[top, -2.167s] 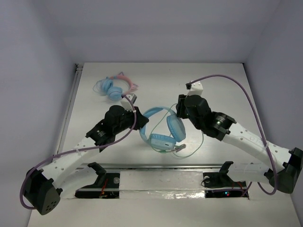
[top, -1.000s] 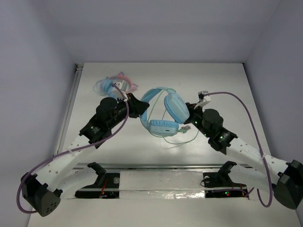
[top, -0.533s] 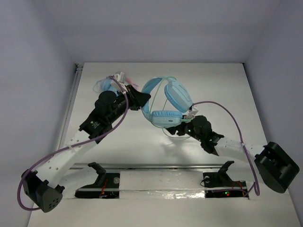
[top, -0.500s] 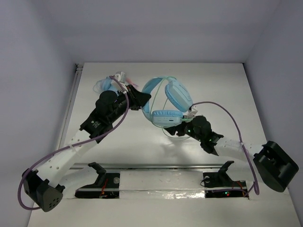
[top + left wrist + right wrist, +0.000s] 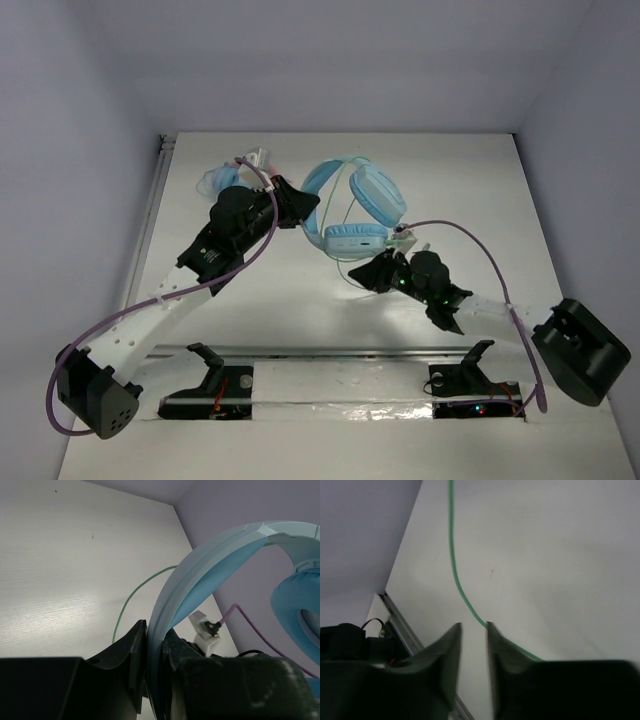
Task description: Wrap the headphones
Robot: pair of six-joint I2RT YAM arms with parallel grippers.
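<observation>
1. We have the left claw (image 5: 155,635) pinching the headphones (image 5: 355,215) by the headband (image 5: 200,575), raised mid-tabletop (image 5: 450,180).
2. The right claw (image 5: 474,630) is nearly closed at the green cable (image 5: 454,565); we can't tell whether it grips.
3. The cable already loops around the headphones, so wrapping looks under way.

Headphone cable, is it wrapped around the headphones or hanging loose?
Partly wrapped. The cable trails off the headphones and curves across the table past the right hand, with a loop visible across the headband and ear cups.

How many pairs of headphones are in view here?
2. The light-blue headphones are at centre, their band clamped in the left gripper. A smaller blue pair lies at far left, partly hidden behind the left arm.
</observation>
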